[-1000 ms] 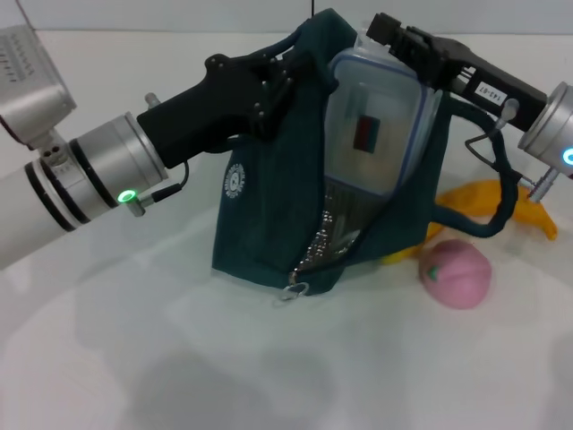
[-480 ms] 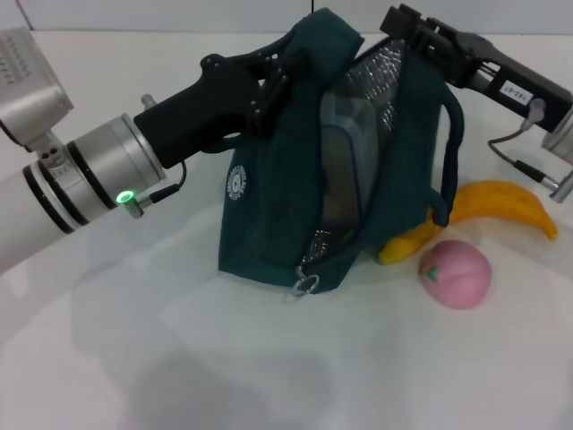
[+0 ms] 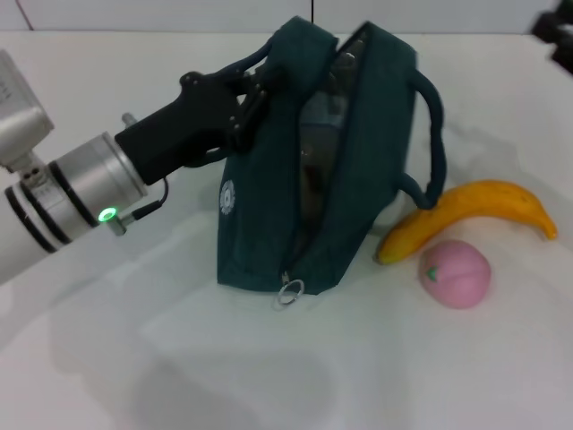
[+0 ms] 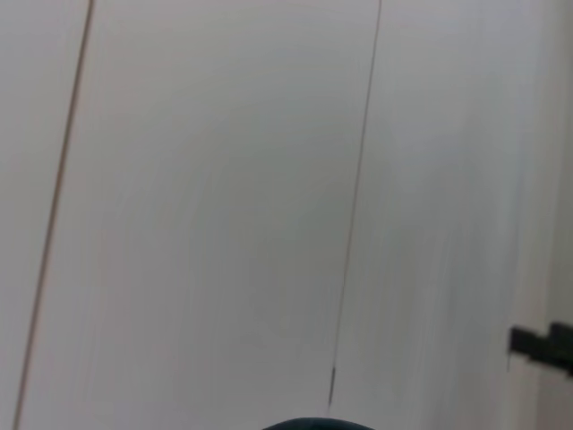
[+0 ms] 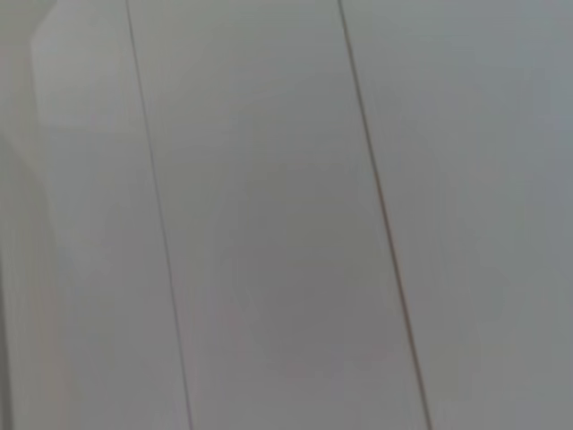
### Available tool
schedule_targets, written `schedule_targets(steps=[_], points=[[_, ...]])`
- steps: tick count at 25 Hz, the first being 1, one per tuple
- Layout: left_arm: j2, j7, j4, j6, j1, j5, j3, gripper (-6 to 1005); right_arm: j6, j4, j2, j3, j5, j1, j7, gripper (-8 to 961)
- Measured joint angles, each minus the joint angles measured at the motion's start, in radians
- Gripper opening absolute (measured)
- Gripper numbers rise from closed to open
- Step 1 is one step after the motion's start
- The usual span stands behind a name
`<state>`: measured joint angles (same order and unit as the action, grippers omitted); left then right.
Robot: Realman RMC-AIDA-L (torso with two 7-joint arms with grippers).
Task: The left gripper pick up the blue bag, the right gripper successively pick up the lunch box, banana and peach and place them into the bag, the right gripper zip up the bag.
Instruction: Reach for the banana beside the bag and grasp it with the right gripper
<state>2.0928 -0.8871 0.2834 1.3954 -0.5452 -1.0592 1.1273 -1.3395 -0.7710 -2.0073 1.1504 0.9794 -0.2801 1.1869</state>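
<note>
One blue bag [image 3: 269, 215] stands upright on the white bench [image 3: 134, 358], mouth unzipped, lunch box [image 3: 313, 161] dimly visible inside, zip ring pull [image 3: 288, 294] hanging at the near end. Left arm reaches in from the left, roughly level w/ the bag top; left claw [image 3: 255, 85] is clamped on the bag's upper edge by a handle. Banana [image 3: 470, 215] and peach [image 3: 455, 273] lie on the bench just right of the bag, touching each other. Right claw [image 3: 560, 31] barely shows at the far right edge; can't tell its state.

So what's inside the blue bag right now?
Through the open zipper of the blue bag, silver lining and part of the lunch box show; the rest is hidden by fabric.
</note>
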Motion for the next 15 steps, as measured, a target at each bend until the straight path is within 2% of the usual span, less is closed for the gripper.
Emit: schedule_targets(steps=[1,2,3,6,7,8,11,12,13,15], points=[[0.0,0.003,0.003,0.0,0.005,0.001,0.0,42,-0.005,-0.022,0.003,-0.009,0.003,0.019,-0.004,453],[0.0,0.006,0.004,0.0,0.01,0.001,0.0,42,-0.026,-0.061,0.018,-0.027,0.041,0.039,0.019,476],[0.0,0.008,0.007,0.0,0.014,0.002,0.0,42,-0.026,-0.061,0.018,-0.027,0.041,0.039,0.019,499],[0.0,0.012,0.006,0.0,0.013,0.002,0.0,42,-0.038,-0.121,0.042,-0.049,0.169,0.04,0.123,567],[0.0,0.016,0.006,0.0,0.012,0.002,0.0,42,-0.038,-0.121,0.042,-0.049,0.169,0.04,0.123,590],[0.0,0.018,0.006,0.0,0.012,0.002,0.0,42,-0.04,-0.199,0.053,-0.076,0.337,0.029,0.249,613],[-0.001,0.02,0.007,0.0,0.014,0.011,0.0,42,-0.043,-0.335,0.055,-0.13,0.624,-0.001,0.465,671],[-0.002,0.02,0.007,-0.001,0.015,0.015,0.0,42,-0.053,-0.405,0.056,-0.158,0.785,-0.025,0.583,689],[-0.002,0.02,0.007,-0.001,0.015,0.015,0.0,42,-0.053,-0.405,0.056,-0.158,0.785,-0.025,0.583,707],[-0.002,0.02,0.007,-0.001,0.014,0.015,0.0,42,-0.083,-0.475,0.056,-0.172,0.942,-0.058,0.689,742]])
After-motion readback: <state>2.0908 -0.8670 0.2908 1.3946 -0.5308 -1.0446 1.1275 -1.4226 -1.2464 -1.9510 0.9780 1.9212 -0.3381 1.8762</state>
